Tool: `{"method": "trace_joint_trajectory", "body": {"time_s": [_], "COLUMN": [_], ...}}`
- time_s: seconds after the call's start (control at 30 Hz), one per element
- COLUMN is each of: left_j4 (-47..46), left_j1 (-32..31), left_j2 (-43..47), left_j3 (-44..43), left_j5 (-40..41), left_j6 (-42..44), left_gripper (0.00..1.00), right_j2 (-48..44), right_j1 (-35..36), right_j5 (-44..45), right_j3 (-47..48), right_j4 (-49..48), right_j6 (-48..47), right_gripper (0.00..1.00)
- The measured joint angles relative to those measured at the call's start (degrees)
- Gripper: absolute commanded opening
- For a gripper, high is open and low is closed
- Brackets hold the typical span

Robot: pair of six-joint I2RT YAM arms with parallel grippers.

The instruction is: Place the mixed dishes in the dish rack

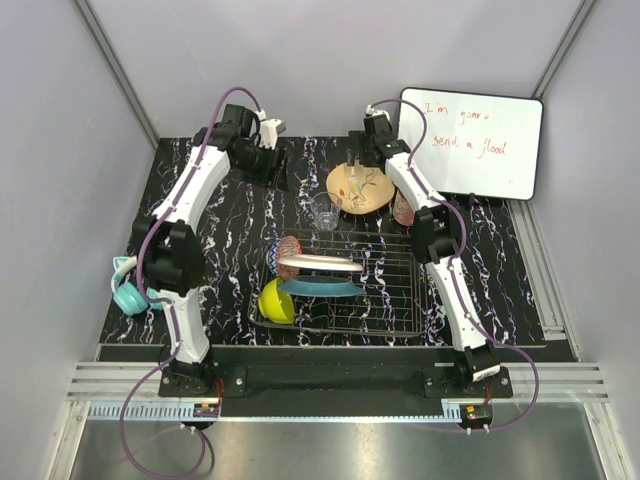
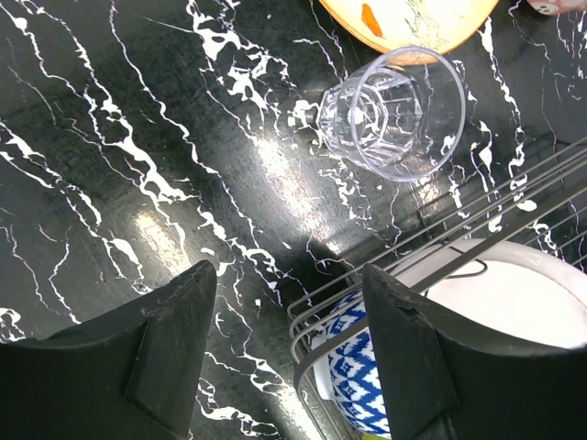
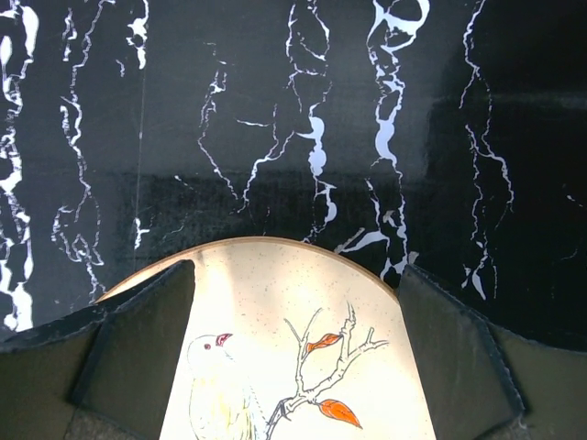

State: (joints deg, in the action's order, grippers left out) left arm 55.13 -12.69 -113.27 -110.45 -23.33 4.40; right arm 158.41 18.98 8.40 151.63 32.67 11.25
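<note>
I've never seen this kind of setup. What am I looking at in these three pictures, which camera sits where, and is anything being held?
Two robot arms are bolted at the near edge of the table. One picture looks down on both; the others come from each wrist's camera, dark fingers at the bottom. The dish rack holds the white plate, teal plate, yellow-green bowl and small patterned bowl. The clear glass, orange plate and reddish-brown cup sit on the table. The left gripper and right gripper are open and empty.
</note>
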Motion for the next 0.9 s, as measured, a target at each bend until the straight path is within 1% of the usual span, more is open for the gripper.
{"method": "trace_joint_trajectory", "body": {"time_s": [0.43, 0.9], "left_j4": [-0.9, -1.6], "left_j1": [0.4, 0.4], "left_j2": [0.1, 0.0], "left_j3": [0.0, 0.0], "left_j5": [-0.5, -1.0], "left_j6": [-1.3, -2.6], "left_gripper": [0.68, 0.68], "right_j2": [0.0, -0.5], "right_j1": [0.7, 7.6], "right_j5": [-6.2, -15.7], "right_j3": [-0.7, -1.7], "right_j4": [0.5, 3.5], "right_j6": [1.0, 1.2], "right_gripper": [1.0, 1.0]}}
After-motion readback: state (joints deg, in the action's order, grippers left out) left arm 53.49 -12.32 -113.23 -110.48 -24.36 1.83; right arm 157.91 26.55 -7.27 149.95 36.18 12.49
